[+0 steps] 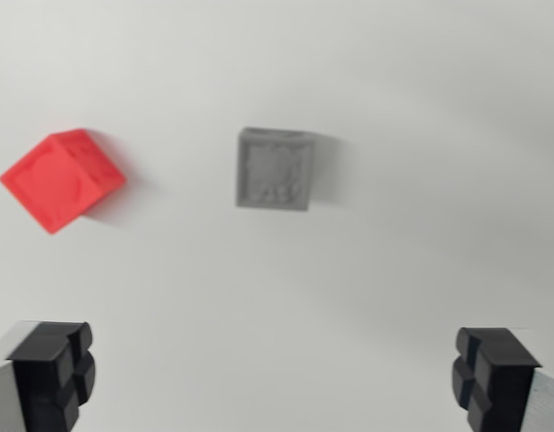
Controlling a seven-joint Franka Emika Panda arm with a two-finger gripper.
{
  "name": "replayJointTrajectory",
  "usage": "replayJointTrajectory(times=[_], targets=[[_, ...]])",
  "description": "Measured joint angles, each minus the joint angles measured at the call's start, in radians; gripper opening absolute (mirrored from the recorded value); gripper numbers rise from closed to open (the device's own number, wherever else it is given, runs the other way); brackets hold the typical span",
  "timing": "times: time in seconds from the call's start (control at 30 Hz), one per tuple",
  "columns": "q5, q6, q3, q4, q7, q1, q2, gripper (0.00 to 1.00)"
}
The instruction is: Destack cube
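Observation:
A red cube (63, 179) rests on the white surface at the wrist view's left, turned so a corner points toward me. A grey cube (275, 169) with a rough embossed top sits apart from it near the centre, square to the view. Neither cube is on top of the other. My gripper (275, 378) hangs above the surface with its two black fingertips (56, 371) at the bottom corners, wide apart and holding nothing. Both cubes lie beyond the fingers, the grey one roughly on the gripper's midline.
A plain white table surface (412, 261) fills the view, with soft shadows to the right of each cube.

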Motion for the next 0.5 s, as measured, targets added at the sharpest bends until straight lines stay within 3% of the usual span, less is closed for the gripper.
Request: replayJointTrajectory(times=[0.5], targets=[[-0.004, -0.057, 0.000, 0.033, 0.003, 0.000, -0.024, 1.00]])
